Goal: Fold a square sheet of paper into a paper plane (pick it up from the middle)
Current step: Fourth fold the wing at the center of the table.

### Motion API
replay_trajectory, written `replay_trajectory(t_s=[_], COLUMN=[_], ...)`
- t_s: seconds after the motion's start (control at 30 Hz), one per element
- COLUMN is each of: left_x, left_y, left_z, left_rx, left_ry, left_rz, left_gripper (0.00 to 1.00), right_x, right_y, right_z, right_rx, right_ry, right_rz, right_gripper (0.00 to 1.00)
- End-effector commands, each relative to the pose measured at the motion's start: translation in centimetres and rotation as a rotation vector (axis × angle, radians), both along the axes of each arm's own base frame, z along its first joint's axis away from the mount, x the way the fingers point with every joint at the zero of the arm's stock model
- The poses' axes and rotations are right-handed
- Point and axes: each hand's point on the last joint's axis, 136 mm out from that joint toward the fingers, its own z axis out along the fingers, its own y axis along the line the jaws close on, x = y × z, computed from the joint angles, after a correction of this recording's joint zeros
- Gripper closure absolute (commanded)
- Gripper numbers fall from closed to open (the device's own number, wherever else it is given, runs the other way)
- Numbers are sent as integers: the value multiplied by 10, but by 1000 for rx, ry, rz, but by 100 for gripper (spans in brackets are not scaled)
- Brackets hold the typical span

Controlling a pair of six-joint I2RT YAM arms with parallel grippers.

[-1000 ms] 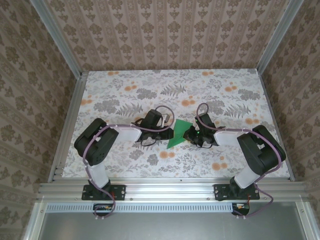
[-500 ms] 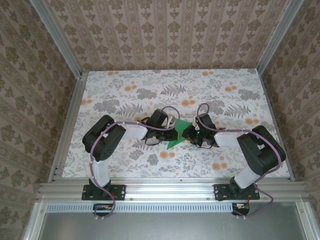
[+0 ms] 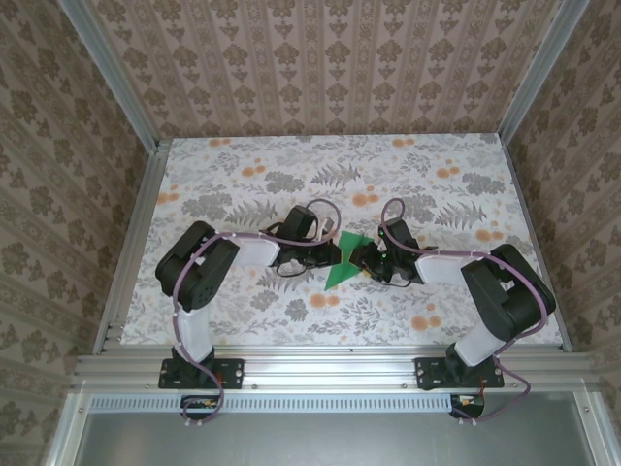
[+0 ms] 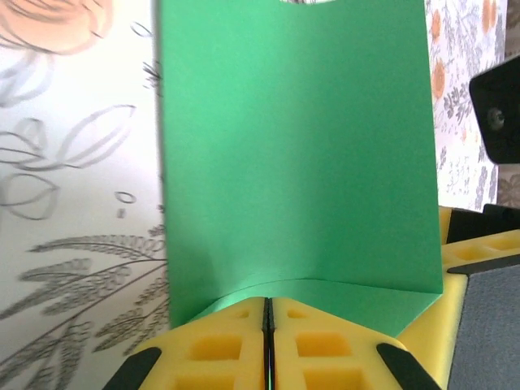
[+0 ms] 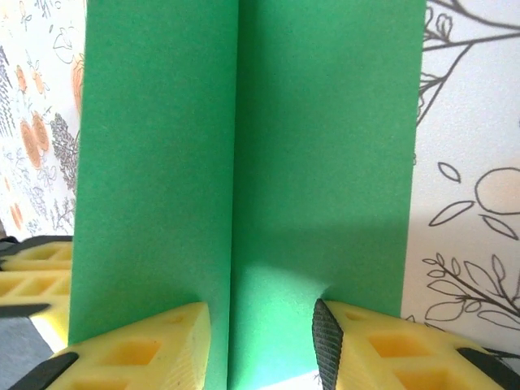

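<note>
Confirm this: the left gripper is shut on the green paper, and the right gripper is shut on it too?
Not quite. The left gripper is shut on the green paper, but the right gripper is open, its jaws apart with the paper between them; the right wrist view shows it.

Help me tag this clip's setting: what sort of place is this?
Probably a robot test cell: aluminium frame rails, wallpaper-covered panel walls, and two arms bolted beside a floral tabletop.
</note>
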Motion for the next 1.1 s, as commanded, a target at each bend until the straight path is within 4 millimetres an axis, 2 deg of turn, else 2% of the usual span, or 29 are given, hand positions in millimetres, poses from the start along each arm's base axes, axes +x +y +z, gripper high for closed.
replay_trajectory(t_s=[0.0, 0.13, 0.57, 0.8, 1.07], left_x=[1, -1, -7, -3, 3], left_y=[10, 20, 16, 16, 31], left_z=[6, -6, -21, -14, 0], left_rx=[9, 54, 103, 101, 92], left_ry=[1, 21, 60, 44, -11], left_rz=[30, 49, 13, 30, 107], left_gripper=[90, 90, 91, 91, 90], right_x=[-27, -28, -33, -38, -41], right_y=[-30, -31, -39, -46, -54], right_z=[-34, -37, -46, -54, -61], right_rx=[-163, -174, -273, -368, -447], right_ry=[134, 148, 200, 248, 312], right_rz=[-25, -22, -3, 1, -32], right_gripper=[57, 55, 41, 39, 35])
